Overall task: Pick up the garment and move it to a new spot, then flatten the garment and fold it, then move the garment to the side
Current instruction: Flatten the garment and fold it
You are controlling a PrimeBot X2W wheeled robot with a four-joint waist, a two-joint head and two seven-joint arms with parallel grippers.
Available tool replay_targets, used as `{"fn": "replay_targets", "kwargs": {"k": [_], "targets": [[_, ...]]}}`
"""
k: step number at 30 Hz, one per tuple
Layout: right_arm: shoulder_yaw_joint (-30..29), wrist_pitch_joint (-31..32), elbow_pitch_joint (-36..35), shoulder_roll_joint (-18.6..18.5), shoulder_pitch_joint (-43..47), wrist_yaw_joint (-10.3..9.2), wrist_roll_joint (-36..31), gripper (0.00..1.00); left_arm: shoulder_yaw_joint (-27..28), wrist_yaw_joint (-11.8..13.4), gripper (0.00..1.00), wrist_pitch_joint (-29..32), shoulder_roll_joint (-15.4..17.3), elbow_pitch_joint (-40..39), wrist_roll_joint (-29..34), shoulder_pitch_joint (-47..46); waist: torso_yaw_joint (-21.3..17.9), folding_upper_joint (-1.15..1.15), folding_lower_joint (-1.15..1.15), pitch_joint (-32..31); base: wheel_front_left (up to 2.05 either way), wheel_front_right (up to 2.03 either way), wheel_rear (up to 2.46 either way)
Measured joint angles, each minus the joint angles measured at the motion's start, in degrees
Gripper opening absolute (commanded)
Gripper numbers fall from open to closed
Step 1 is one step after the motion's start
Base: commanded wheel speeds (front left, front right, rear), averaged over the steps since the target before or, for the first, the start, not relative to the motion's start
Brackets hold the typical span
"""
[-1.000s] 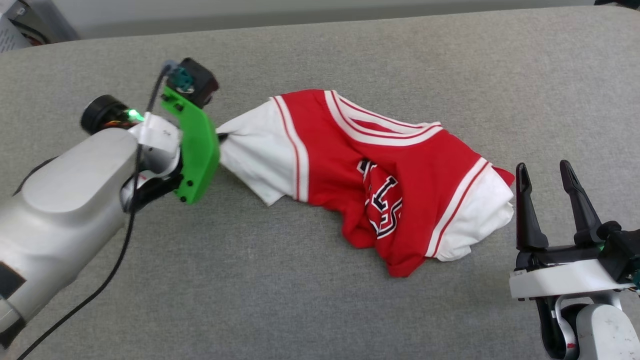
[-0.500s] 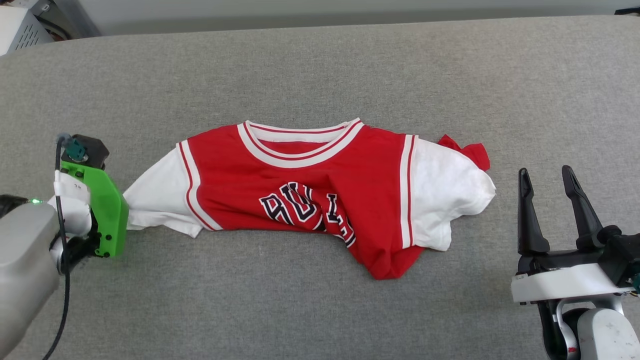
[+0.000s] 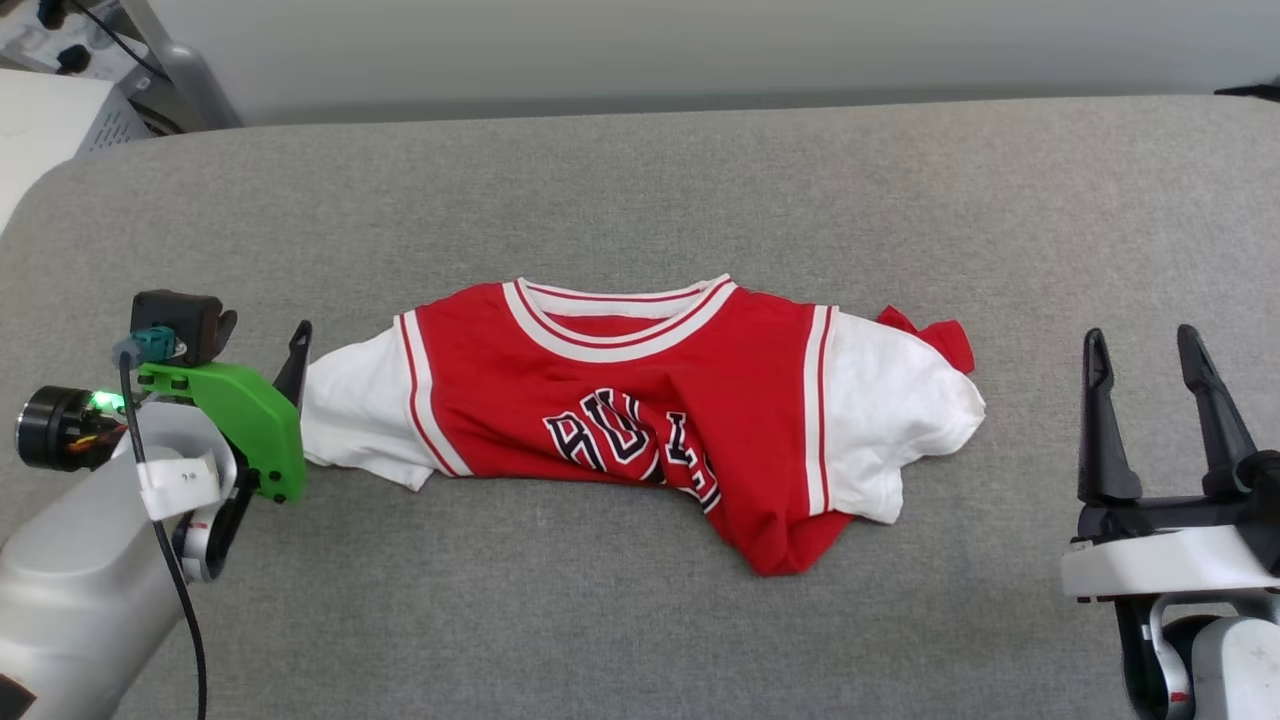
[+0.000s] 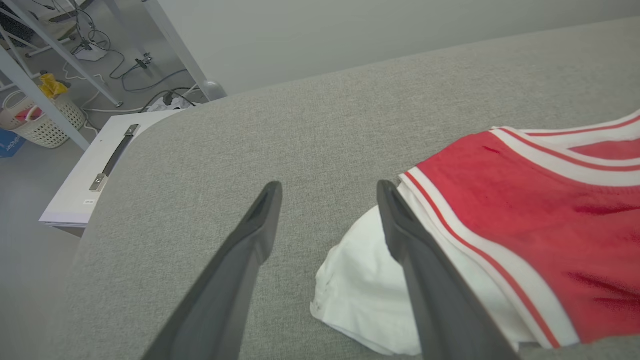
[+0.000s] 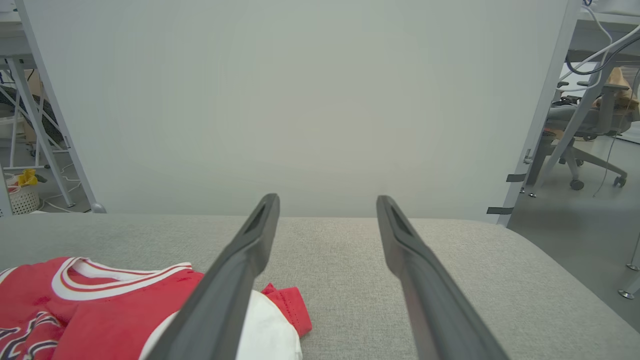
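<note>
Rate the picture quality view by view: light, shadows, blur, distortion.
Head view: even, soft light, no glare, only a thin shadow under the garment, all sharp. Left wrist view: wide-angle stretch makes the left gripper loom large; the cloth is crisp. Right wrist view: the right gripper looms likewise; the pale panel behind is evenly lit, not blown out.

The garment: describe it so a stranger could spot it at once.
Start at the wide grey padded surface; near its middle, between the left end effector and the right end effector, lies the garment. It is soft red cloth with white short sleeves, striped collar and navy chest lettering.
</note>
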Motion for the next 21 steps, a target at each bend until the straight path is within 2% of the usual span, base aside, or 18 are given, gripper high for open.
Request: {"fn": "replay_targets", "kwargs": {"k": [3,5,9,11,15,19,21], "targets": [[-1.0,0.0,-1.1,-0.1,-0.4,0.00,-1.0,1.00,3.3,4.1,1.00,-1.8,-0.2,-4.7,1.4,2.6,0.8,0.00,0.00,-1.2,0.00,0.00,0.00],[-1.1,0.0,-1.7,-1.2,-1.3,0.00,-1.7,1.00,8.0,7.3,1.00,-1.8,-0.1,-9.9,4.4,4.7,1.5,0.00,0.00,-1.7,0.00,0.00,0.00],[0.0,0.0,-0.9,-6.2,-4.2,0.00,-1.5,1.00,19.8,14.6,1.00,-1.8,-0.3,-22.3,14.1,12.0,2.7,0.00,0.00,-2.5,0.00,0.00,0.00],[1.0,0.0,0.7,-9.2,-5.4,0.00,-0.4,1.00,24.9,17.2,1.00,-1.8,-1.6,-27.7,19.0,17.7,3.3,0.00,0.00,-2.9,0.00,0.00,0.00],[5.0,1.9,6.2,-15.8,-6.9,0.00,3.1,1.00,32.4,19.8,1.00,-1.8,-5.4,-33.6,27.2,26.7,4.1,0.00,0.00,-3.6,0.00,0.00,0.00],[10.4,12.1,7.5,-22.1,-9.3,0.01,9.8,1.00,39.3,20.2,1.00,-1.8,-9.3,-37.5,34.0,33.5,4.6,0.00,0.00,-4.0,0.00,0.00,0.00],[14.1,19.3,7.8,-25.9,-10.7,0.01,13.9,1.00,42.3,20.1,1.00,-1.8,-11.4,-39.0,36.9,36.7,4.7,0.00,0.00,-3.9,0.00,0.00,0.00]]}}
